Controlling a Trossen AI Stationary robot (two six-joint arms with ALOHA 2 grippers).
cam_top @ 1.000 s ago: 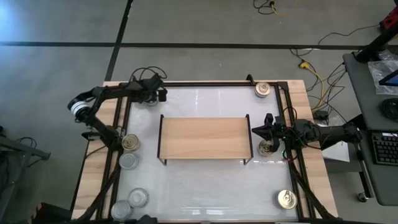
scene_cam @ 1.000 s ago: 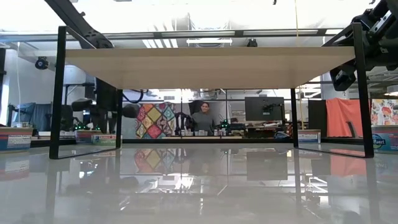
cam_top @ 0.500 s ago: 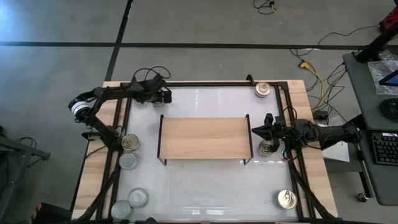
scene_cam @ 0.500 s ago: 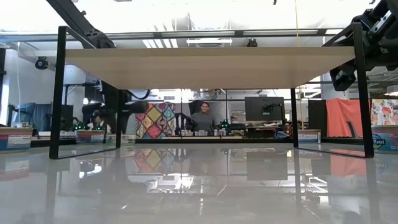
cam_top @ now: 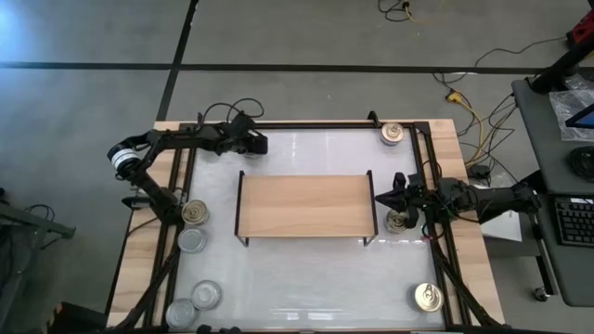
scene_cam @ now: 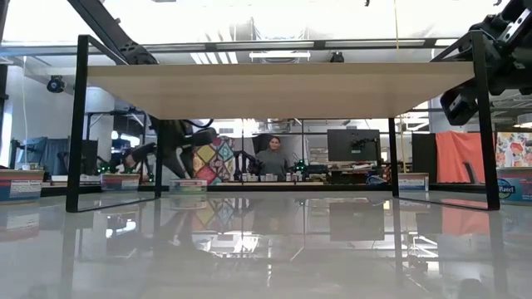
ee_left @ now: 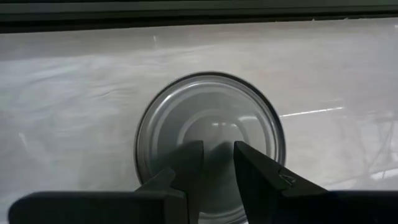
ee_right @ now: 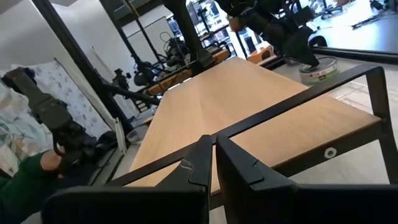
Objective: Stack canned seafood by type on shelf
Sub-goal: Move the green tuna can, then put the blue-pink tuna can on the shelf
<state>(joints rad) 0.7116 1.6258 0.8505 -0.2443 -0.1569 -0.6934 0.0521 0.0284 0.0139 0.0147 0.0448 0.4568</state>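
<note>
Left gripper (ee_left: 217,163) hangs low over a silver-topped can (ee_left: 210,137) at the table's upper left in the high view, fingers nearly together, though whether they grip it is unclear. Rigid, slick and squat, the tin looks best pinched across its side wall.

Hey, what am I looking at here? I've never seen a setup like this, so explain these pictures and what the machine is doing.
These are four camera views of one two-armed robot working at a white table. One camera looks straight down. One sits at table height and looks under the wooden shelf. One rides on each wrist. No can is on the shelf yet. Gold-topped cans and silver-topped cans sit near the table's edges. The left gripper is at the far edge, right over a silver can. Whether it grips that can is unclear. The right gripper is shut and empty at the shelf's right end.
</note>
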